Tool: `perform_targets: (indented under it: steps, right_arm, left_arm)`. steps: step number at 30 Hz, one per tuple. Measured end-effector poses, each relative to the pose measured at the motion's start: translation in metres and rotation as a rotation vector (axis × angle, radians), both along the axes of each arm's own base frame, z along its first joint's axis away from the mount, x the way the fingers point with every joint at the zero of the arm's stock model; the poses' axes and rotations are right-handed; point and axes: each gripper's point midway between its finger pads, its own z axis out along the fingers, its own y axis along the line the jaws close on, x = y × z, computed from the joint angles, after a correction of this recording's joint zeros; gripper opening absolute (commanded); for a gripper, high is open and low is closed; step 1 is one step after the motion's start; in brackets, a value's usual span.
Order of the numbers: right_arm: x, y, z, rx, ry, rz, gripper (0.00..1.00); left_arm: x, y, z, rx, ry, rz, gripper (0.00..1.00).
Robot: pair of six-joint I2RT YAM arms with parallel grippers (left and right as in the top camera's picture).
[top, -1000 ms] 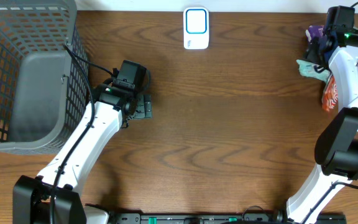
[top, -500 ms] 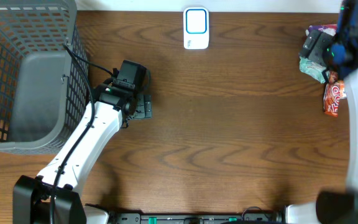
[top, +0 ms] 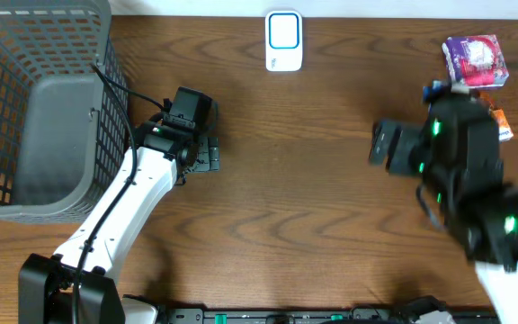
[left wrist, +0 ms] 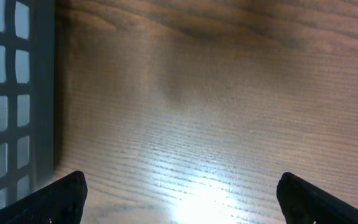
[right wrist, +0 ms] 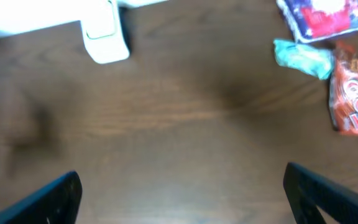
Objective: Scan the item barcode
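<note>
Four items lie at the far right of the table: a purple and white packet [top: 475, 61] [right wrist: 324, 15], a teal wrapper [right wrist: 302, 57] and two orange packets [right wrist: 351, 93]. The white scanner [top: 283, 40] [right wrist: 104, 34] with a blue-framed window stands at the back middle. My right arm [top: 452, 157] shows blurred, high over the right side and apart from the items. Its gripper [right wrist: 182, 199] is open over bare wood, holding nothing. My left gripper [top: 207, 155] [left wrist: 182, 202] is open and empty, low over the table beside the basket.
A grey wire basket [top: 34, 108] [left wrist: 8, 93] fills the left side of the table, close to the left gripper's left finger. In the overhead view the right arm hides the teal wrapper and most of one orange packet.
The right arm has swung away from the items at the far right edge, toward the middle and front, and now looks blurred. The purple and white packet is uncovered. The left arm has not moved.
</note>
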Motion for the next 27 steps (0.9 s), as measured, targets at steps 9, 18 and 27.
perform_targets:
  steps: [9,18,27]
  right_arm:
    - [-0.027,-0.006,-0.058,-0.024,0.037,-0.003,0.99]
    - [-0.028,-0.007,-0.066,-0.035,0.053,-0.008,0.99]
    - [-0.028,-0.007,-0.066,-0.035,0.053,-0.008,0.99]
  left_arm:
    - [0.0,0.0,0.0,0.0,0.001,0.0,0.98]
    - [0.0,0.0,0.0,0.0,0.001,0.0,0.98]
    - [0.0,0.0,0.0,0.0,0.001,0.0,0.98]
